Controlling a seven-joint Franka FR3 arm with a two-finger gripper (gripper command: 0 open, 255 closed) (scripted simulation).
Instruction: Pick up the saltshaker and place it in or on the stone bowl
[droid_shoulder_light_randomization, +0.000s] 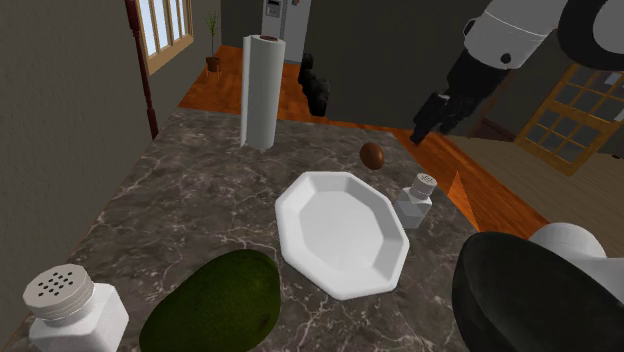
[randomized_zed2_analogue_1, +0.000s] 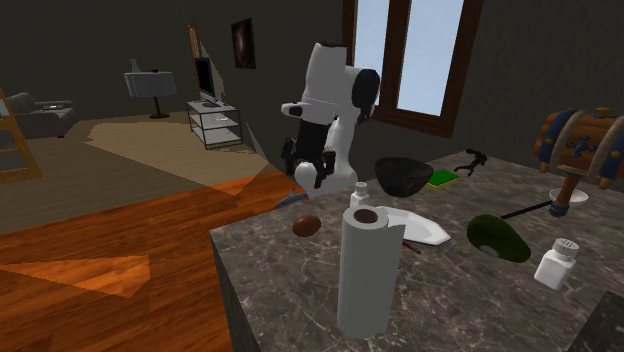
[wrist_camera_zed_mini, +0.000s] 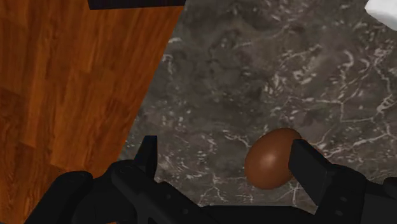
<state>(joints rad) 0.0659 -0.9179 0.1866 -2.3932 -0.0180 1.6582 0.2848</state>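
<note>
While the gripper (droid_shoulder_light_randomization: 428, 122) hangs in the air above the marble counter's (droid_shoulder_light_randomization: 200, 190) far right edge, its black fingers (wrist_camera_zed_mini: 310, 167) stand apart with nothing clasped between them. Seen from the wrist, a brown egg (wrist_camera_zed_mini: 270, 159) lies on the counter below, by one fingertip. One white saltshaker (droid_shoulder_light_randomization: 418, 198) stands just right of the white octagonal plate (droid_shoulder_light_randomization: 340, 235), between the egg and the dark bowl (droid_shoulder_light_randomization: 530, 300). A second shaker (droid_shoulder_light_randomization: 72, 308) stands at the near left beside a green avocado (droid_shoulder_light_randomization: 215, 305).

Arm (droid_shoulder_light_randomization: 505, 38) extended, hand (wrist_camera_zed_mini: 230, 162) open, fingers (wrist_camera_zed_mini: 310, 167) apart.
</note>
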